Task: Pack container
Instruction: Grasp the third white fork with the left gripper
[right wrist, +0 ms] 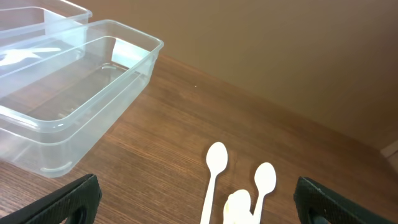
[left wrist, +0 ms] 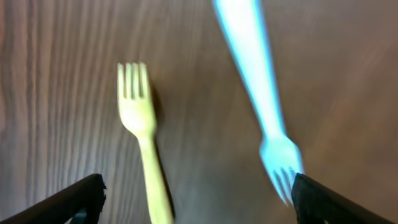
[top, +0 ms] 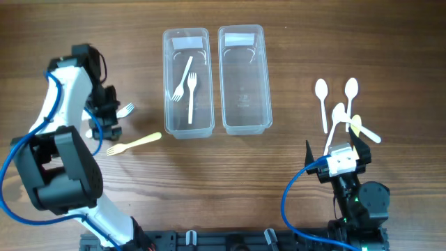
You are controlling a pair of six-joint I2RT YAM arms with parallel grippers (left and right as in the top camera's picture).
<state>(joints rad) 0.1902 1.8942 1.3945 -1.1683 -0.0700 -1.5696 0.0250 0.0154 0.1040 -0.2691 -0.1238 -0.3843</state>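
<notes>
At the left of the table [top: 63, 28], the left gripper [top: 108, 120] hangs low over the wood. Its fingers [left wrist: 78, 198] are spread wide apart and clamp nothing. Its wrist view shows a cream fork [left wrist: 142, 134] and a white fork [left wrist: 258, 87] lying side by side, apart from each other, on the wood below the open span. The two forks' tines point opposite ways. From overhead the white fork pokes out just right of the gripper. The cream fork lies on the gripper's near side, tines to the left and handle angled right. In the far middle of the table two clear plastic containers stand side by side, their long walls just beside each other. The left container [top: 166, 84] holds two white forks [top: 191, 97] lying roughly lengthwise on its floor. The right container [top: 267, 90] stands well apart from both grippers. Further right, three white spoons [top: 321, 89] lie on the wood with their bowls toward the far edge. A white spoon [top: 364, 130] crosses the handles of that cluster. The right gripper [top: 336, 150] sits just on the near side of the spoons, fingers [right wrist: 68, 200] wide apart and holding nothing.
</notes>
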